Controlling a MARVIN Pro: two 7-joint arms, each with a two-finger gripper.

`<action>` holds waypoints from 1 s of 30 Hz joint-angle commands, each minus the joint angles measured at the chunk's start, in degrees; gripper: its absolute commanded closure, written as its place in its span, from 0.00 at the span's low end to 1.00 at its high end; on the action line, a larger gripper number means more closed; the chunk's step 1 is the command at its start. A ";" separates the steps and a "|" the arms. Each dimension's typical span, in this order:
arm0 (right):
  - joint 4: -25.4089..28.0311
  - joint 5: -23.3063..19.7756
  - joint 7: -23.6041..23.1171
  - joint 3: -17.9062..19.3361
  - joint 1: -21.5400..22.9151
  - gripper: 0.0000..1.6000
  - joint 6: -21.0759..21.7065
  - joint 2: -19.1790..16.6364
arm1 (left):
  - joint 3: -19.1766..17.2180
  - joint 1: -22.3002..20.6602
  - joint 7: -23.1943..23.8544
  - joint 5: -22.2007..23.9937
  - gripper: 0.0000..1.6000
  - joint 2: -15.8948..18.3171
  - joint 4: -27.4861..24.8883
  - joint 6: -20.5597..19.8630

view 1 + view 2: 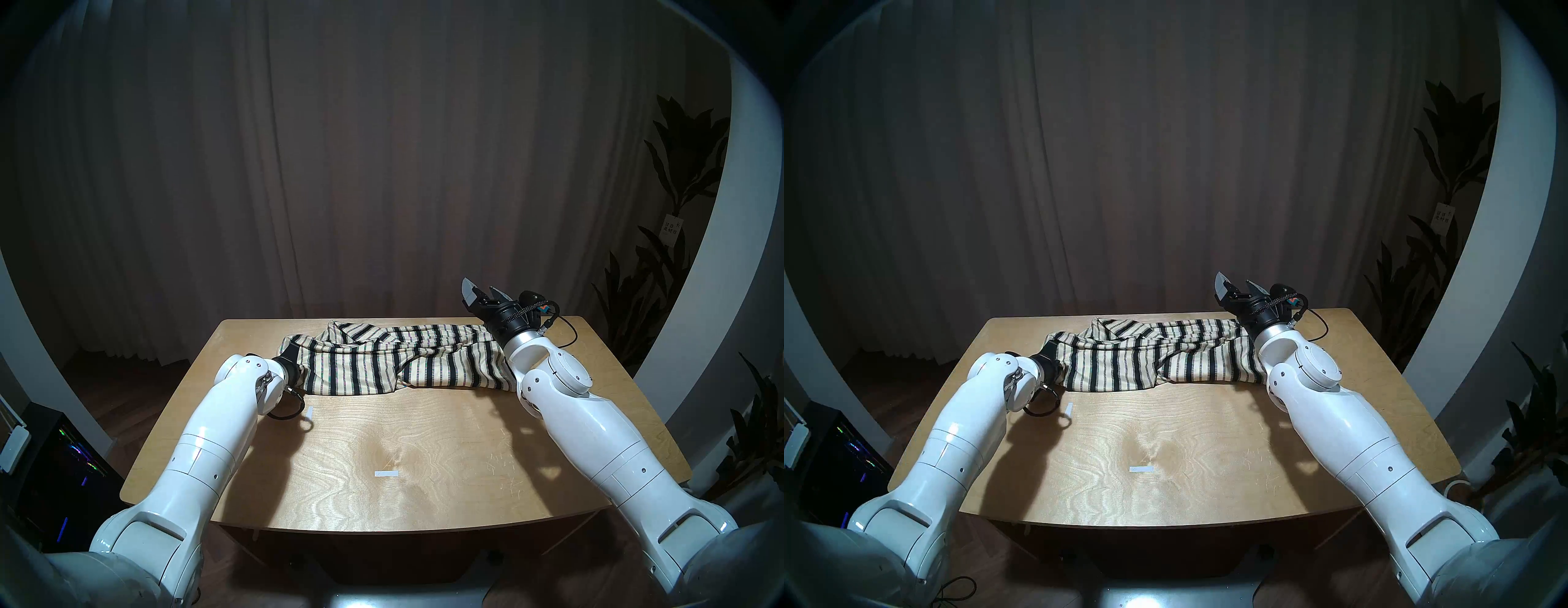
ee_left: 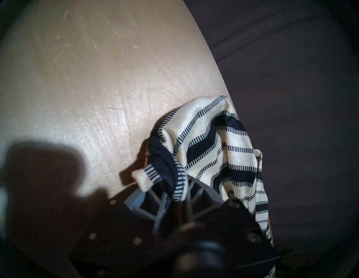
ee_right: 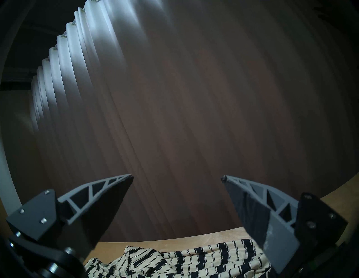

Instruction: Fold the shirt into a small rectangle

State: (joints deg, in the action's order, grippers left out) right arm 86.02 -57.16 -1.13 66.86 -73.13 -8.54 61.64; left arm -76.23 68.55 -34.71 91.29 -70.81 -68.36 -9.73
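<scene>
Cream knit with bold black stripes: the shirt (image 1: 394, 361) lies crumpled in a long band across the far half of the wooden table (image 1: 424, 458), stretching from the left arm's wrist to the right arm's wrist. Its near hem runs roughly straight, and a rumpled peak of cloth stands up near the far edge.

The left gripper (image 2: 175, 191) sits low at the shirt's left end; in the head views the cloth hides its tips. The left wrist view shows its grey ribbed fingers (image 2: 143, 203) drawn close together on a bunched fold of the shirt, a dark striped edge running between them, with a small cream corner sticking out to one side.

The right gripper (image 1: 481, 293) is raised above the shirt's right end, tilted slightly upward toward the brown curtain (image 1: 382, 170), its fingers (image 3: 101, 196) spread wide with nothing between them.

Two small white strips of tape (image 1: 387, 473) lie on the bare near part of the table.
</scene>
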 commanded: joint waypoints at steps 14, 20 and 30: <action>1.19 -2.14 0.29 1.84 -3.61 0.00 -1.27 -1.26 | 5.08 -6.88 -1.14 -6.39 1.00 -3.30 -6.44 4.24; 1.69 -3.22 0.64 2.85 -6.18 0.00 -1.74 -2.17 | 6.59 -9.43 -1.37 -8.42 1.00 -5.84 -5.53 4.74; 3.24 -5.22 1.13 5.22 -9.98 0.00 -3.07 -3.53 | 9.75 -13.82 -1.51 -11.07 1.00 -11.28 -0.53 4.29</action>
State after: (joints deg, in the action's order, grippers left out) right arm 87.03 -61.46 -0.12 70.20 -80.93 -10.15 59.12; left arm -67.74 60.28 -36.60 81.99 -77.70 -70.49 -5.18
